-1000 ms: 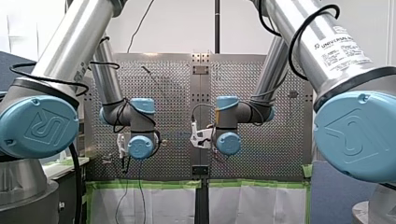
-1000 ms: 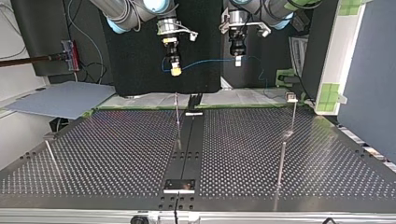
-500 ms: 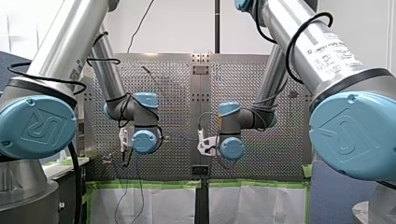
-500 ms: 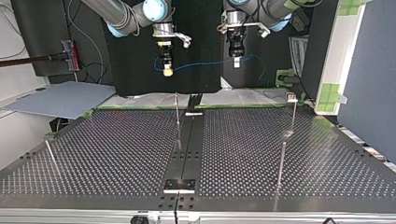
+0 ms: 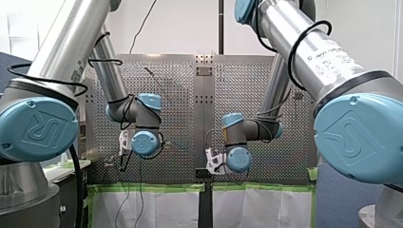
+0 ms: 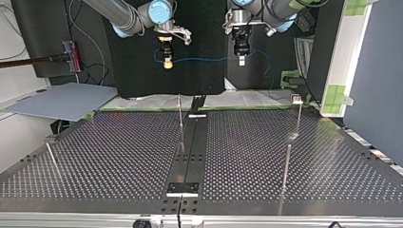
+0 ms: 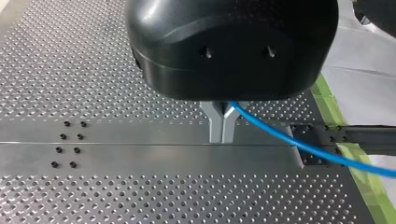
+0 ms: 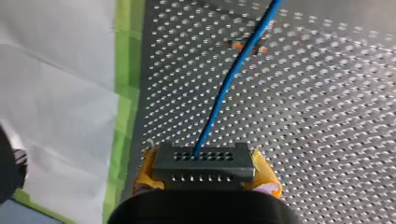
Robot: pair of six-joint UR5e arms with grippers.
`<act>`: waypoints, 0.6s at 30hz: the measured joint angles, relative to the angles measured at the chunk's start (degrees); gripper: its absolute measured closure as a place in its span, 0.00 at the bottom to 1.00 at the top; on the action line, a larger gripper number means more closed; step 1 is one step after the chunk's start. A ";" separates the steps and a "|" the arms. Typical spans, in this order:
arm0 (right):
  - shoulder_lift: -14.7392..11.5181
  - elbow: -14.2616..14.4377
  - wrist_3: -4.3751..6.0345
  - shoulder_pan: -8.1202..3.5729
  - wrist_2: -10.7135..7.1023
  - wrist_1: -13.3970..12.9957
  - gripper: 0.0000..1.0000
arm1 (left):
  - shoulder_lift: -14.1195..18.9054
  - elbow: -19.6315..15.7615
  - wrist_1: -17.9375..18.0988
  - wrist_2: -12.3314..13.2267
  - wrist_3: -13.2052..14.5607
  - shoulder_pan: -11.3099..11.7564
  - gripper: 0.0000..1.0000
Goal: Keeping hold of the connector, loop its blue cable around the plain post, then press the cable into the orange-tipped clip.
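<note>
Right wrist view: my right gripper [image 8: 205,175] squeezes the dark grey connector [image 8: 204,161], dotted with little holes, between yellow pads [image 8: 264,173]. Its thin blue cable [image 8: 233,74] runs to my left gripper [image 7: 222,127], which is pinched tight on it.

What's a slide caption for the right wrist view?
Right gripper clamps the connector; its blue cable runs ahead over the perforated table.

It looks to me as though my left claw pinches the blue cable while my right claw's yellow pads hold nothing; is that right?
Not quite: the right wrist view shows the right claw with its yellow pads shut on the connector. The left claw does pinch the blue cable.
</note>
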 joint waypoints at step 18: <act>-7.73 -2.53 5.47 -0.04 -4.22 5.29 1.00 | 7.30 2.80 -4.68 -2.94 -3.86 1.18 1.00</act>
